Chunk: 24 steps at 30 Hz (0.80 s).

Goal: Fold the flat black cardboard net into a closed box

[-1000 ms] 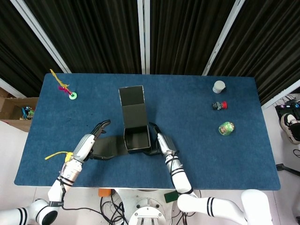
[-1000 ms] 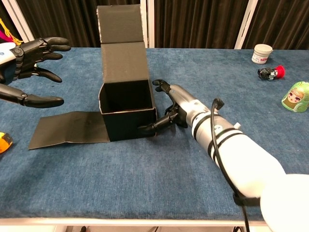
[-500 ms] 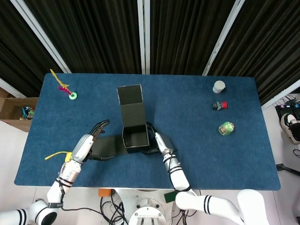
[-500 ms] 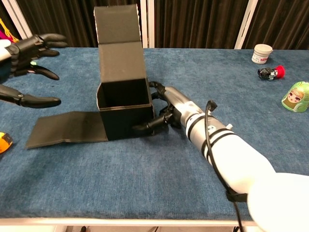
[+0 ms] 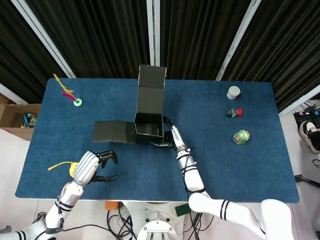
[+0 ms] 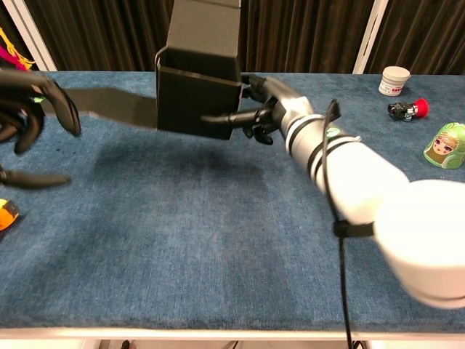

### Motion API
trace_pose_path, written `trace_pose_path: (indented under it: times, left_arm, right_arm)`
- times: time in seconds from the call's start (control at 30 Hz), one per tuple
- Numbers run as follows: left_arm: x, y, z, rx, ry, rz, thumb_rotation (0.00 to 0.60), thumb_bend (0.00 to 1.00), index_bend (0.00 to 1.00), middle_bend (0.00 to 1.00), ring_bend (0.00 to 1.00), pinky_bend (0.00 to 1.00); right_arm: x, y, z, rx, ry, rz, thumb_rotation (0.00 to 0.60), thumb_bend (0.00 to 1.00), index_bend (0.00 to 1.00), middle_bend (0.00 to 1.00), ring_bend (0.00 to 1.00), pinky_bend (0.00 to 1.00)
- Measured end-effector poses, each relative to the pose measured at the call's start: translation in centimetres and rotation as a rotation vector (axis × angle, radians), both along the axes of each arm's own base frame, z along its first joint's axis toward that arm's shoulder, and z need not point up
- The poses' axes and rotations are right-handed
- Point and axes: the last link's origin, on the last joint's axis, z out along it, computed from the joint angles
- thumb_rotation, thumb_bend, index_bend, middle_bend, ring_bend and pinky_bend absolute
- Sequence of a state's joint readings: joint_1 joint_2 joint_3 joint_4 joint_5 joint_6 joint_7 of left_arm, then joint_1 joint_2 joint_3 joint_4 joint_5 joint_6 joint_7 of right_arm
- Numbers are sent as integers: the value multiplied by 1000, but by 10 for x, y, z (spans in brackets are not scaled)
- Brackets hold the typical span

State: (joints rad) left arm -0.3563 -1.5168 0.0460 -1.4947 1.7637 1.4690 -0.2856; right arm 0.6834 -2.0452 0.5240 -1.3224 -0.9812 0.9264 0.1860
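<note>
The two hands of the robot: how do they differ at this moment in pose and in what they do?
The right hand grips the black box at its side wall, and the box appears raised above the table; the left hand holds nothing. The right hand is reached forward to mid-table; the left hand hangs near the front edge, apart from the box. The left hand's fingers are half curled; the right's close on cardboard. Both have dark fingers.

Your right hand [image 6: 258,116] grips the half-folded black cardboard box [image 6: 197,91] at its right wall, thumb stretched along the front face. Your left hand [image 6: 29,120] hangs apart, fingers half curled, holding nothing.
</note>
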Motion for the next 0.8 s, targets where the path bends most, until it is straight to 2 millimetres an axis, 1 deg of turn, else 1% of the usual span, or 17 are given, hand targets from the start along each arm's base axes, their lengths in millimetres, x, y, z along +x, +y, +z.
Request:
trace_pose_path:
  times: [0.1, 0.17, 0.27, 0.37, 0.47, 0.57, 0.67, 0.8]
  left_arm:
    - [-2, 0, -9, -45, 54, -21, 600, 14, 511, 468, 725, 1000]
    - [-3, 2, -15, -65, 84, -28, 600, 44, 485, 447, 715, 1000]
    - [-6, 12, -22, -74, 127, -31, 600, 71, 419, 401, 701, 1000]
    - [-8, 25, -24, -38, 163, -33, 600, 104, 370, 375, 699, 1000]
    - [-10, 39, -20, 30, 196, -43, 600, 166, 335, 348, 699, 1000]
    - [-7, 48, -10, 121, 204, -72, 600, 233, 315, 338, 699, 1000]
    - [-2, 52, 0, 197, 200, -113, 600, 260, 317, 340, 699, 1000]
    - [12, 55, 11, 270, 182, -193, 600, 258, 321, 350, 701, 1000]
  right_arm:
    - [-2, -1, 14, 29, -69, -9, 600, 295, 384, 486, 775, 1000]
    - [-3, -1, 24, 51, -110, -12, 600, 296, 384, 485, 775, 1000]
    - [-6, 4, 36, 86, -160, -12, 600, 296, 384, 484, 775, 1000]
    - [-11, 11, 48, 120, -187, -5, 600, 296, 384, 482, 775, 1000]
    - [-18, 21, 54, 153, -187, 2, 600, 297, 387, 477, 775, 1000]
    - [-24, 30, 55, 175, -166, 19, 600, 297, 388, 473, 775, 1000]
    - [-27, 40, 54, 192, -147, 41, 600, 296, 388, 469, 775, 1000]
    - [-29, 48, 51, 203, -132, 63, 600, 297, 388, 466, 775, 1000]
